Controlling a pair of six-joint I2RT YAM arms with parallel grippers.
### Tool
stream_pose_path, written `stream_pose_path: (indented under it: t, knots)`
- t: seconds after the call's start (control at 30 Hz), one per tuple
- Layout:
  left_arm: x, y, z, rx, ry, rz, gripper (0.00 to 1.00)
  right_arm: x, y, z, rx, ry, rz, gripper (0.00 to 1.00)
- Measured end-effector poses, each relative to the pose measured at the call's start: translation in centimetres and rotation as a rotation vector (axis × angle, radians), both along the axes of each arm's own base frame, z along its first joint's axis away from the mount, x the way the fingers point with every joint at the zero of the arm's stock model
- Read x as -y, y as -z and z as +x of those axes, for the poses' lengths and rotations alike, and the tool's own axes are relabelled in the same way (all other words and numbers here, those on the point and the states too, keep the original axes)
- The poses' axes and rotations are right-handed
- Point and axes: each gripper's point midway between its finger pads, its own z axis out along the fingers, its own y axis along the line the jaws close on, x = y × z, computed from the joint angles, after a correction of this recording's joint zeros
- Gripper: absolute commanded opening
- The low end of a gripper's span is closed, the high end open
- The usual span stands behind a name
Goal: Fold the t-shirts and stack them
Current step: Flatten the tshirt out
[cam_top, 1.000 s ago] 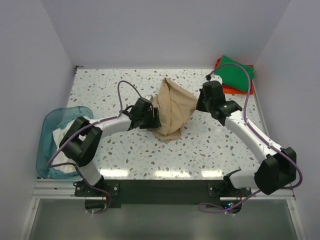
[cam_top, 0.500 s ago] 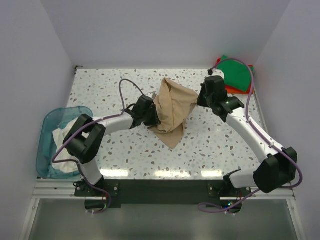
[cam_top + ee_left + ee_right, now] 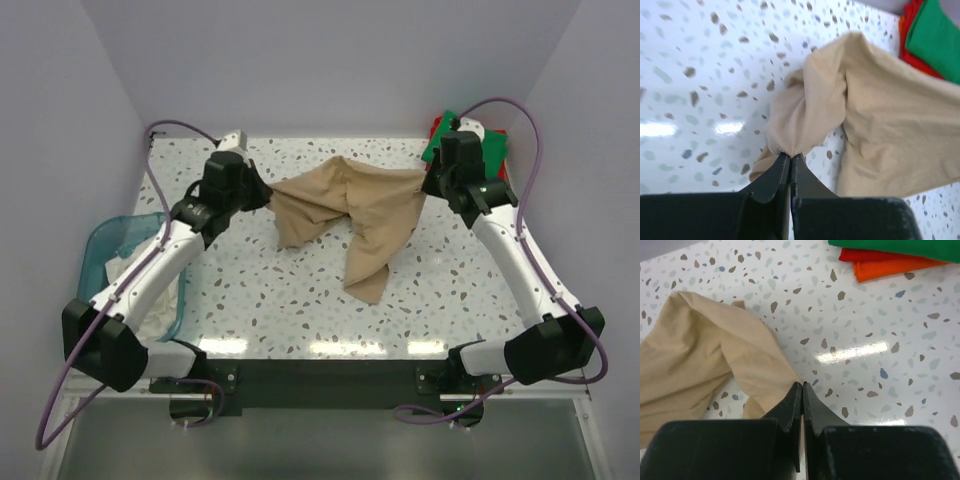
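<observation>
The tan t-shirt (image 3: 350, 205) hangs stretched between both grippers above the speckled table, its lower part drooping toward the front. My left gripper (image 3: 268, 193) is shut on a bunched corner of the tan shirt (image 3: 812, 112). My right gripper (image 3: 428, 182) is shut on the opposite edge of the tan shirt (image 3: 705, 360). A folded green t-shirt (image 3: 482, 150) lies on an orange-red one (image 3: 890, 269) at the back right corner. A white t-shirt (image 3: 150, 300) sits in the teal basket.
The translucent teal basket (image 3: 105, 250) stands at the left table edge under my left arm. White walls enclose the table (image 3: 260, 290) on three sides. Purple cables loop from both arms.
The left gripper shut on the tan shirt's edge. Both arms then rose and pulled apart, left going back-left and right going back-right, spreading the bunched shirt wide.
</observation>
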Motion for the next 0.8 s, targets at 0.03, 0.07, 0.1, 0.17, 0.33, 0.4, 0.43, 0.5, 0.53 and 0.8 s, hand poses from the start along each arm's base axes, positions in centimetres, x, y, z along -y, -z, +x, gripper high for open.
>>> stream_pose_path:
  t: [0.03, 0.07, 0.1, 0.17, 0.33, 0.4, 0.43, 0.5, 0.53, 0.8]
  knots:
    - [-1.1, -1.7, 0.3, 0.033, -0.03, 0.006, 0.0, 0.5, -0.7, 0.0, 0.006, 0.014, -0.006, 0.0]
    - [-2.0, -3.3, 0.5, 0.064, -0.052, 0.018, 0.0, 0.8, -1.6, -0.1, 0.019, 0.023, -0.009, 0.0]
    - [-2.5, -4.6, 0.5, 0.089, -0.065, 0.024, 0.0, 1.1, -2.6, -0.2, 0.034, 0.031, -0.011, 0.0]
    - [-3.5, -7.4, 0.2, 0.141, -0.09, 0.045, 0.0, 1.6, -4.8, -0.6, 0.067, 0.044, -0.019, 0.0]
    - [-6.4, -13.4, -1.7, 0.253, -0.168, 0.089, 0.0, 3.3, -11.9, -2.9, 0.201, 0.09, -0.025, 0.0]
    - [-8.0, -16.5, -3.4, 0.316, -0.204, 0.09, 0.0, 4.2, -15.2, -4.6, 0.275, 0.114, -0.019, 0.0]
    - [-8.4, -17.4, -4.0, 0.336, -0.212, 0.086, 0.0, 4.7, -16.7, -5.5, 0.31, 0.126, -0.017, 0.0]
    - [-9.8, -20.4, -6.1, 0.407, -0.24, 0.065, 0.0, 5.8, -19.5, -7.6, 0.38, 0.149, -0.009, 0.0]
    - [-10.5, -22.0, -7.3, 0.447, -0.255, 0.05, 0.0, 6.3, -20.7, -8.8, 0.412, 0.159, -0.005, 0.0]
    - [-15.5, -33.0, -16.3, 0.735, -0.346, -0.087, 0.0, 9.4, -26.9, -17.0, 0.615, 0.21, 0.033, 0.0]
